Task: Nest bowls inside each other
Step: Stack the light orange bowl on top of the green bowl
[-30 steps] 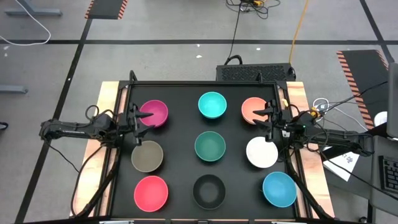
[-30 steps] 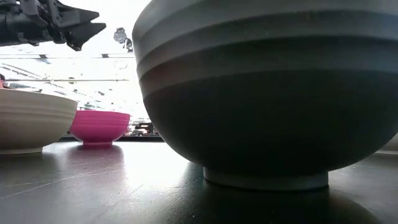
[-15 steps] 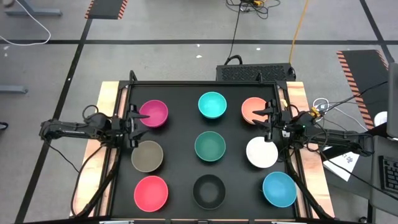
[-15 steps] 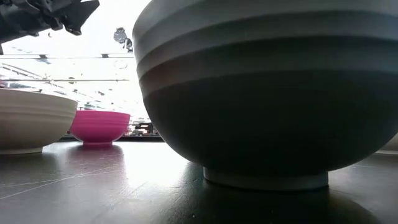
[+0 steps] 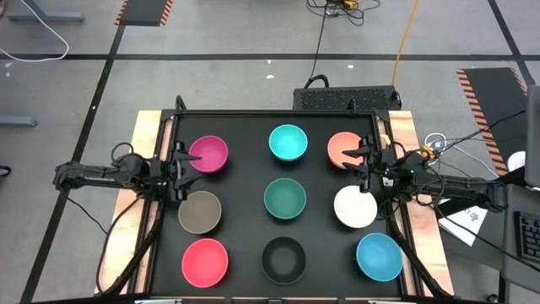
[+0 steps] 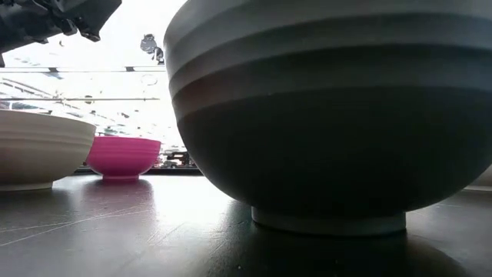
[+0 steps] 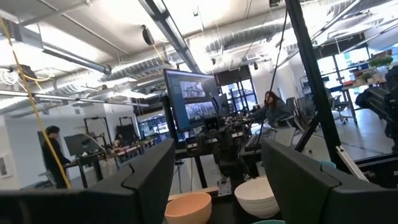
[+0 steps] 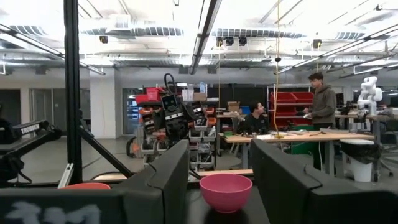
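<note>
Nine round plastic bowls sit singly in a three-by-three grid on the black table (image 5: 245, 181) — none nested yet; the left gripper (image 5: 179, 169), jaws apart and empty, has pulled back from the magenta round plastic bowl (image 5: 210, 154) toward the left edge; the right gripper (image 5: 364, 158), also parted and empty, waits by the salmon-orange round plastic bowl (image 5: 340, 148) near the right edge — so no pick-up has begun.

Past our left end effector (image 7: 217, 180), its two dark fingers (image 7: 149, 180) standing apart with nothing between them, we see a salmon-orange bowl (image 7: 188, 208) just beside a white bowl (image 7: 257, 196). Beyond them a monitor (image 7: 190, 102) glows, one person (image 7: 272, 112) sits at a desk, and another person (image 7: 55, 155) stands off to the side.
</note>
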You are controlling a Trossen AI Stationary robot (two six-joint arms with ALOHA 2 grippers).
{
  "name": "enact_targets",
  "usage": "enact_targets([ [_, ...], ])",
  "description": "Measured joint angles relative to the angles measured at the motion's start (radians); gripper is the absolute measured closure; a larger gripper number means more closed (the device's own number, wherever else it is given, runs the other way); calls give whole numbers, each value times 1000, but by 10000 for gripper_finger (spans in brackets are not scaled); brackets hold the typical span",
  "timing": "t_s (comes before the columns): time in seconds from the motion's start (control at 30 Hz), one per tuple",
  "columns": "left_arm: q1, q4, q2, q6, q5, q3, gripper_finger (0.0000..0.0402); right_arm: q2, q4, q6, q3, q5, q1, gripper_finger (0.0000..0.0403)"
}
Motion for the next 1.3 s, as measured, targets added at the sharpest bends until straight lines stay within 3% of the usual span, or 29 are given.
enact_targets([
  [0.4, 0, 139, 0, -30, 4, 0, 158, 0, 5, 0, 0, 0, 0, 241],
  [0.5, 0, 179, 0, -104, 10, 0, 158, 0, 29, 34, 0, 0, 0, 241],
  [0.6, 0, 175, 0, -120, 12, 0, 158, 0, 29, 108, 0, -1, 0, 241],
  [1.2, 0, 91, 0, -151, 5, 0, 158, 0, 21, 118, 1, -1, 0, 241],
  [1.3, 0, 49, 0, -147, 5, 0, 158, 0, -91, 113, 50, 0, -13, 241],
])
